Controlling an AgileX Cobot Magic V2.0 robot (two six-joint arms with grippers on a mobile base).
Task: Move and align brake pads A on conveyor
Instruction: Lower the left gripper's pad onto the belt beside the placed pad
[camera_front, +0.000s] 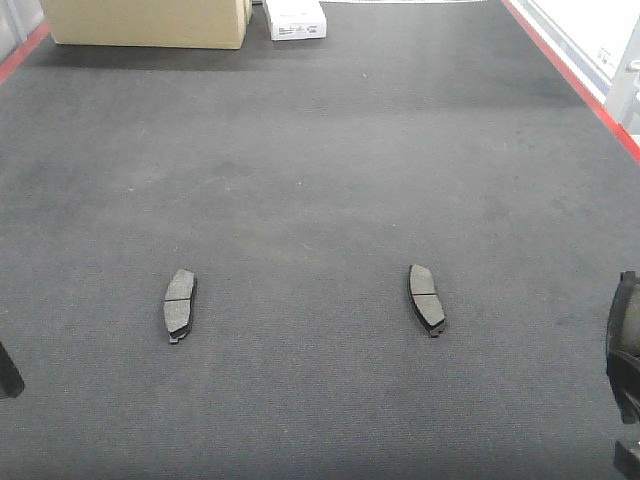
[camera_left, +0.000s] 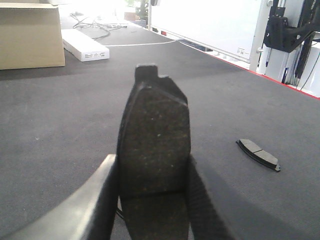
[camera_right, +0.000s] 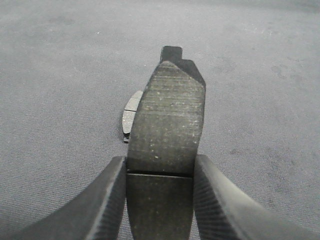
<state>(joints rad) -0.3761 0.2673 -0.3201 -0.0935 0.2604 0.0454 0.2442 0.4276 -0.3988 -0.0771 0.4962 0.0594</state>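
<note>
Brake pads A: two lying on conveyor (camera_front: 320, 150), left pad (camera_front: 179, 304) and right pad (camera_front: 426, 298), roughly level; two unplaced, left hand (camera_left: 152, 195) clamped on third pad (camera_left: 155, 145); right hand (camera_right: 160, 200) clamped on fourth pad (camera_right: 167, 125).

An industrial workshop or test line: a wide dark grey felt-like conveyor belt with red side edges (camera_front: 330, 150) fills the view, a tan cardboard box (camera_front: 145, 22) and a flat white carton (camera_front: 295, 19) sit at its far end, and black equipment brackets with cables (camera_left: 290, 30) stand beside white panels.

Speckled dark-grey brake pads (camera_front: 180, 304) — charcoal felt conveyor (camera_front: 320, 180), red edges.
</note>
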